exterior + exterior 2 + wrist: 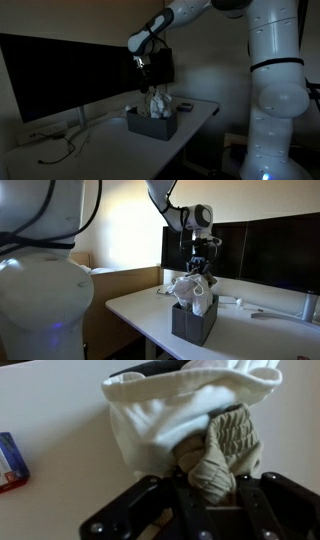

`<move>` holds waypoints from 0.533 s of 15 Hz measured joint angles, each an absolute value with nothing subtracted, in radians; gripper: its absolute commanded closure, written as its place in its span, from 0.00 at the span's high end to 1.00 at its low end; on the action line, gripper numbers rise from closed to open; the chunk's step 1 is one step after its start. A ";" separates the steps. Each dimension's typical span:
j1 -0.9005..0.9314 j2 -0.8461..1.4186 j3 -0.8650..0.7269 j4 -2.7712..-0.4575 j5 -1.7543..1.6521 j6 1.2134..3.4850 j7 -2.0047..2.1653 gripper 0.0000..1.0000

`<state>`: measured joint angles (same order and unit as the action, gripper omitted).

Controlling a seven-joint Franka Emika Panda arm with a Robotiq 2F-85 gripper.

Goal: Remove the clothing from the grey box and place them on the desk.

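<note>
My claw (212,490) poised above the grey box (192,325) on the worktop (140,308), jaws apparently pinching a khaki fold of the clothing (170,415), white remainder heaped in the box, lighting dim.

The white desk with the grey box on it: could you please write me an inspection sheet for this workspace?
Surface: white desk, carrying the box.
Job's things: grey rectangular box upright on the desk; white cloth and ribbed tan cloth bunched in it.
Clutter: small blue and red packet beside the box.
Grippers: black robot hand right over the clothing; mostly closed, gripping the cloth.
Cables: dark cable on the desk below the monitor.
Surroundings: wide dark monitor; dim room.
</note>
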<state>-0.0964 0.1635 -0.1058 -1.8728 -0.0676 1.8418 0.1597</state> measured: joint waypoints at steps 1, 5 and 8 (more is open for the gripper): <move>-0.095 0.166 -0.101 -1.828 -0.063 1.801 0.160 0.13; -0.093 0.171 -0.094 -1.636 -0.060 1.636 0.160 0.12; -0.089 0.178 -0.093 -1.488 -0.060 1.533 0.160 0.12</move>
<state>-0.0894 0.1775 -0.0932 -1.4879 -0.0601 1.5333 0.1599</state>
